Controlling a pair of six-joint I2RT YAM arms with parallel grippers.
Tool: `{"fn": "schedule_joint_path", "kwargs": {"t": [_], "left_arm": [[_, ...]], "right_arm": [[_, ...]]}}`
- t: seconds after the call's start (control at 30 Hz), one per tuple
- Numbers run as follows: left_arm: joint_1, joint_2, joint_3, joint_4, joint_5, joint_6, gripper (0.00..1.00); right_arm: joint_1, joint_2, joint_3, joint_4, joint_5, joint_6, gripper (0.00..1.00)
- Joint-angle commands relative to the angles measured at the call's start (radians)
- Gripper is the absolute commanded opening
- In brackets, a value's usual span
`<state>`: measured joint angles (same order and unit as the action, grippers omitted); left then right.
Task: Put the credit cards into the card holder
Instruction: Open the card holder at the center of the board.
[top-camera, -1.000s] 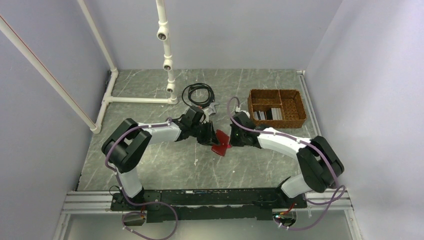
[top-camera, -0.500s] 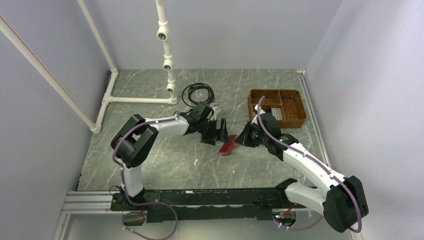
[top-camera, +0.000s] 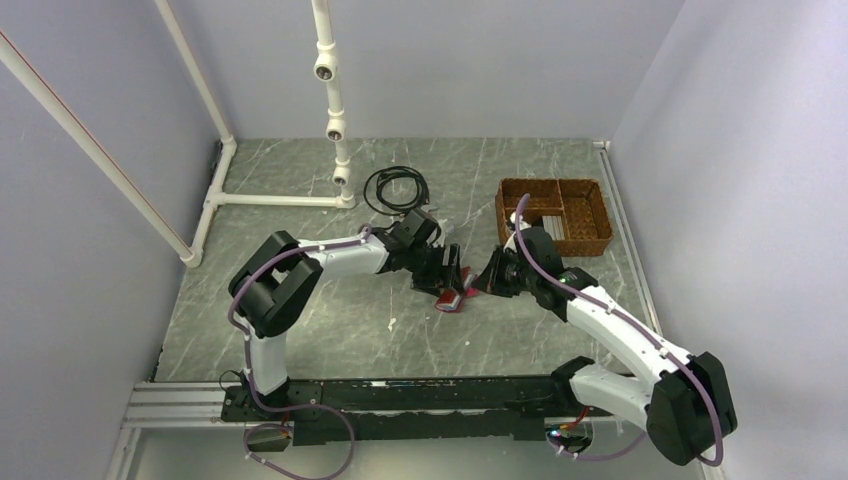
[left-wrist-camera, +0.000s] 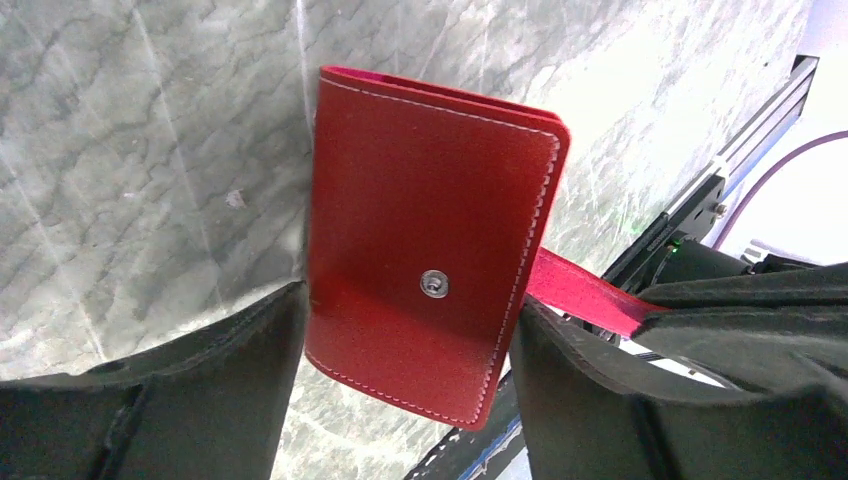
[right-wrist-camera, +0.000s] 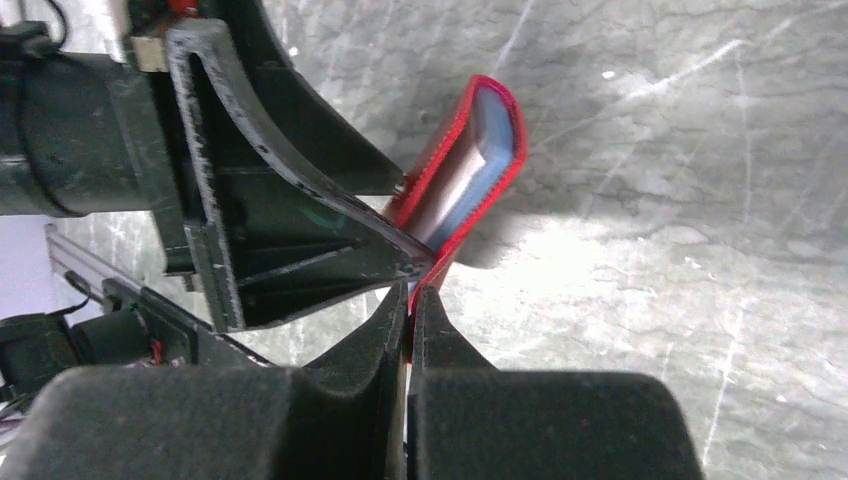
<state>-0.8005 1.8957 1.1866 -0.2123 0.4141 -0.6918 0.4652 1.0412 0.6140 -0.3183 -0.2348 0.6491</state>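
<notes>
Left claw (left-wrist-camera: 405, 312) wide open around card holder (left-wrist-camera: 430, 200), closing on its side edges; right claw (right-wrist-camera: 410, 300) pinched closed on its red strap (left-wrist-camera: 585, 292); pale blue card (right-wrist-camera: 492, 135) inside.

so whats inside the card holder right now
The holder is folded; edge-on from the right wrist, a pale blue-grey card sits between its red covers. The covers hide the slots and whether more cards are in there.

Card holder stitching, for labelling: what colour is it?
White stitching on the red card holder; clearest in left wrist view.
</notes>
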Motion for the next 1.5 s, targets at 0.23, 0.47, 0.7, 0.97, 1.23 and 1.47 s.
{"fn": "schedule_joint_path", "kwargs": {"t": [0.23, 0.47, 0.7, 0.97, 1.23, 1.47], "left_arm": [[0.032, -0.012, -0.027, 0.021, -0.028, -0.002, 0.65], [0.049, -0.002, -0.043, 0.072, 0.004, -0.03, 0.59], [0.052, 0.034, -0.021, 0.043, 0.001, -0.024, 0.34], [0.056, 0.052, -0.031, 0.071, 0.048, -0.034, 0.29], [0.058, 0.059, -0.029, 0.064, 0.05, -0.029, 0.3], [0.06, 0.062, -0.025, 0.076, 0.069, -0.04, 0.3]], "right_arm": [[-0.032, -0.073, 0.015, -0.163, 0.165, -0.043, 0.0], [-0.034, -0.077, 0.029, -0.213, 0.219, -0.04, 0.0], [-0.032, 0.013, 0.093, -0.382, 0.475, 0.011, 0.09], [0.081, 0.085, 0.22, -0.263, 0.333, -0.036, 0.58], [0.074, 0.197, 0.154, 0.012, 0.102, 0.009, 0.6], [0.127, 0.34, 0.179, -0.01, 0.222, -0.022, 0.68]]}}
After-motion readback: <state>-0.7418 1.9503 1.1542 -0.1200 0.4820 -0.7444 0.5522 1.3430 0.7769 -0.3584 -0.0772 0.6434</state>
